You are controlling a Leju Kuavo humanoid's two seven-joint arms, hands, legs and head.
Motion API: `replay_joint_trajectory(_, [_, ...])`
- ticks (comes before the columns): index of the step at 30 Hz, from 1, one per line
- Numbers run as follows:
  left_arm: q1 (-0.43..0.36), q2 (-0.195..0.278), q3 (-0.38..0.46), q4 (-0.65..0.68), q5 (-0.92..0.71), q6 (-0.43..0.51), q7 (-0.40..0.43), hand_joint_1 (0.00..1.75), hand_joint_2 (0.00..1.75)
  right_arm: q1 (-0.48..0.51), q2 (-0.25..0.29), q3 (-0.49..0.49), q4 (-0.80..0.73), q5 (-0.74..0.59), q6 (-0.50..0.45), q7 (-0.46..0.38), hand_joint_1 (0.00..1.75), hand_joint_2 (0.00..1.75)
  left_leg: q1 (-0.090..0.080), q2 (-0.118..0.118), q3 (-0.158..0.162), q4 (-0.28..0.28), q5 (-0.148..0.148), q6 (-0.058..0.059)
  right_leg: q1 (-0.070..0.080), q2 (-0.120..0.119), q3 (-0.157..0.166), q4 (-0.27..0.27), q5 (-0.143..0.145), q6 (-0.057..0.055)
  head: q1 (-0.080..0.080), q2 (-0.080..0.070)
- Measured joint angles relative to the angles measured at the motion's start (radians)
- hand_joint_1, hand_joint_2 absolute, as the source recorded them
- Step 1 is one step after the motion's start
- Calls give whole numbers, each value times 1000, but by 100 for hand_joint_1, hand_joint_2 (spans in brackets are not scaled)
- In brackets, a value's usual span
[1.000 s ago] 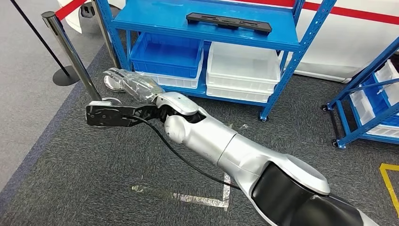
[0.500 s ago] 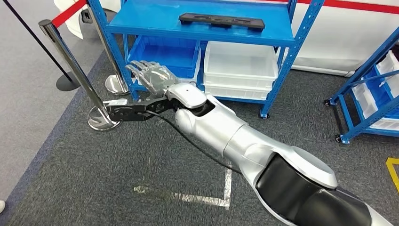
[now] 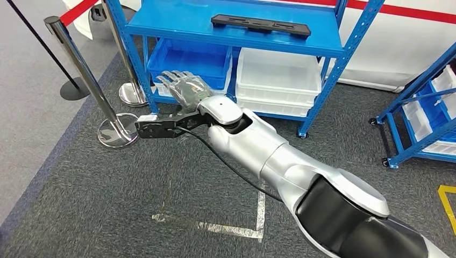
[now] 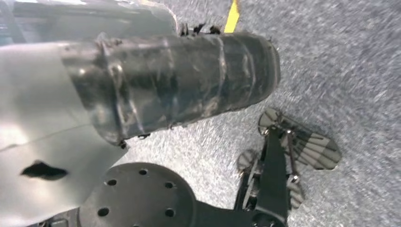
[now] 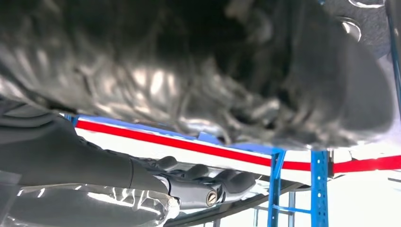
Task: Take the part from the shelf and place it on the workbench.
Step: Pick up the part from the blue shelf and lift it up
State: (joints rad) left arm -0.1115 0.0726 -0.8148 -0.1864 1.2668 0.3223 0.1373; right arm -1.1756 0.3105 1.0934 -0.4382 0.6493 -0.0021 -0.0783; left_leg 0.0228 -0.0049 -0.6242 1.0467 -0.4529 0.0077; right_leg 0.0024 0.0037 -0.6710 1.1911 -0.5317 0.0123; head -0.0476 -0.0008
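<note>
Head view — right hand (image 3: 183,86) below shelf (image 3: 236,33).

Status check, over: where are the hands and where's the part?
Right hand open, raised toward the blue shelf. Black part untouched on the top level. Left hand hanging over carpet, grip unclear. Stanchion posts nearby.

A long black part (image 3: 261,24) lies flat on the blue shelf (image 3: 177,24), near its back edge.
</note>
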Motion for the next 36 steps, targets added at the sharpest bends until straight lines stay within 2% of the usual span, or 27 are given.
replay_joint_trajectory(1, [-1, 2, 0, 1, 0, 0, 0, 0, 0, 0, -3, -1, 2, 0, 0, 0, 0, 0, 0, 0, 3, 0, -3, 4, -2, 0, -35, 60, -17, 3, 0, 0])
replay_joint_trajectory(2, [-1, 3, -1, 2, 0, 0, 0, 0, 0, 1, -6, -1, 4, 1, 1, 1, 0, 0, 0, 0, 6, 0, -6, 7, -5, 0, -65, 103, -22, 5, 0, 0])
replay_joint_trajectory(3, [-1, 4, -1, 3, -1, 0, 0, 0, 0, 2, -9, -1, 6, 3, 1, 3, 0, 0, 0, -1, 11, 0, -10, 8, -7, 0, -82, 117, -11, 5, 1, 0])
replay_joint_trajectory(4, [-1, 5, -2, 3, -2, 0, 0, 0, 0, 3, -11, -1, 7, 5, 2, 4, 0, 0, 0, -2, 17, 0, -16, 7, -8, 0, -82, 98, 16, 4, 1, 0])
replay_joint_trajectory(6, [0, 6, -2, 4, -5, 0, 1, 0, 0, 2, -14, -4, 9, 10, 3, 6, 0, 0, 1, -3, 32, -1, -28, 2, -10, 0, -44, -11, 88, 0, 1, 0])
replay_joint_trajectory(7, [0, 6, -2, 4, -6, 0, 1, 0, 0, 0, -16, -6, 9, 11, 4, 7, 0, 0, -1, -4, 39, -1, -35, -2, -9, 0, -18, -66, 112, -3, 0, 0])
replay_joint_trajectory(8, [-1, 7, -2, 4, -7, 0, 2, 0, 0, -3, -17, -8, 9, 13, 6, 7, 0, 0, -2, -4, 43, -2, -39, -8, -6, 1, 3, -106, 120, -7, 0, 0])
replay_joint_trajectory(9, [-1, 8, -2, 4, -8, 0, 3, 0, 0, -6, -19, -11, 9, 14, 9, 8, 0, 0, -2, -5, 46, -5, -42, -15, -3, 1, 15, -128, 117, -10, -1, 0])
replay_joint_trajectory(10, [-2, 8, -2, 4, -8, 1, 4, 0, 0, -8, -21, -13, 9, 15, 12, 9, 0, 0, -3, -5, 49, -9, -43, -22, 0, 2, 22, -135, 110, -14, 0, 0])
replay_joint_trajectory(13, [-1, 10, -3, 4, -10, 3, 9, 0, 0, -14, -27, -18, 9, 17, 16, 15, 0, 0, 0, -1, 53, -2, -55, -38, -4, 4, 46, -157, 103, -29, 1, 0])
replay_joint_trajectory(14, [0, 10, -3, 4, -10, 3, 11, 0, 0, -18, -28, -19, 9, 18, 17, 15, 0, 0, 1, 1, 37, 33, -68, -42, -7, 4, 57, -165, 101, -35, 0, 0])
replay_joint_trajectory(15, [0, 10, -4, 4, -10, 3, 12, 0, 0, -22, -29, -20, 9, 19, 17, 16, 0, 0, 1, 2, 7, 86, -86, -44, -7, 4, 68, -170, 97, -40, -1, 0])
replay_joint_trajectory(17, [0, 12, -7, 4, -11, 5, 12, 0, 0, -23, -31, -22, 9, 22, 19, 16, 0, 0, 1, 2, -78, 216, -116, -48, -3, 4, 85, -172, 84, -48, -2, 0])
replay_joint_trajectory(18, [1, 12, -9, 4, -11, 6, 12, 0, 0, -21, -33, -23, 10, 24, 19, 16, 0, 0, 1, 2, -112, 256, -113, -49, -1, 5, 96, -172, 75, -49, -2, 0])
replay_joint_trajectory(19, [3, 13, -11, 5, -12, 8, 12, 0, 0, -18, -35, -23, 11, 26, 19, 16, 0, 0, 0, 2, -132, 263, -89, -48, 0, 6, 109, -172, 65, -50, -2, 0])
replay_joint_trajectory(20, [5, 14, -12, 5, -14, 9, 12, 0, 0, -16, -37, -24, 11, 27, 19, 16, 0, 0, 0, 2, -131, 229, -45, -46, 1, 8, 123, -172, 55, -49, -2, 0])
replay_joint_trajectory(21, [6, 15, -13, 5, -16, 10, 13, 0, 0, -17, -39, -25, 12, 29, 19, 16, 0, 0, -1, 2, -116, 165, 11, -42, 1, 9, 139, -171, 43, -47, -2, 0])
replay_joint_trajectory(22, [7, 17, -14, 5, -18, 12, 13, 0, 0, -19, -41, -26, 13, 30, 19, 16, 0, 0, -3, 2, -94, 105, 53, -37, 3, 10, 150, -172, 31, -44, -1, 0])
replay_joint_trajectory(23, [7, 19, -16, 6, -19, 15, 14, 0, 0, -22, -43, -27, 13, 32, 19, 16, 0, 0, -7, 3, -70, 50, 77, -30, 4, 11, 160, -172, 21, -40, -2, 0])
replay_joint_trajectory(24, [6, 21, -19, 7, -20, 17, 15, 0, 0, -25, -45, -28, 13, 34, 20, 16, 0, 0, -10, 2, -52, 15, 77, -23, 5, 10, 165, -173, 13, -35, -1, 0])
replay_joint_trajectory(25, [4, 22, -21, 8, -21, 19, 15, 0, 0, -27, -47, -30, 13, 35, 21, 16, 0, 0, -13, 2, -41, 0, 63, -16, 7, 10, 168, -176, 10, -31, -1, 0])
replay_joint_trajectory(28, [0, 22, -25, 9, -23, 21, 18, 0, 0, -32, -51, -37, 12, 37, 20, 16, 0, 0, -8, 0, -15, -30, 40, 2, 10, 7, 175, -166, -1, -21, -2, 0])
replay_joint_trajectory(30, [3, 22, -26, 9, -25, 23, 19, 0, 0, -36, -56, -41, 11, 40, 20, 16, 0, 0, -3, 0, 8, -41, 32, 11, 9, 5, 145, -95, -26, -10, 1, 0])
replay_joint_trajectory(33, [4, 23, -26, 10, -26, 24, 19, 0, 0, -34, -68, -42, 12, 44, 20, 19, 0, 0, -1, -2, 32, -44, 12, 16, -2, 4, 17, 84, -76, 7, 2, 0])
replay_joint_trajectory(34, [4, 23, -26, 10, -26, 25, 20, 0, 0, -32, -73, -42, 13, 46, 20, 21, 0, 0, 0, -3, 42, -44, 3, 15, -7, 4, -18, 109, -71, 11, 2, 0])
replay_joint_trajectory(35, [5, 23, -26, 10, -26, 25, 20, 0, 0, -30, -79, -42, 14, 49, 20, 23, 0, 0, 2, -5, 53, -44, -6, 13, -10, 4, -33, 91, -40, 13, 2, 0])
replay_joint_trajectory(36, [6, 23, -26, 10, -27, 27, 21, 0, 0, -30, -84, -43, 14, 52, 21, 26, 0, 0, 4, -7, 66, -44, -16, 10, -12, 3, -31, 40, 12, 13, 2, 0])
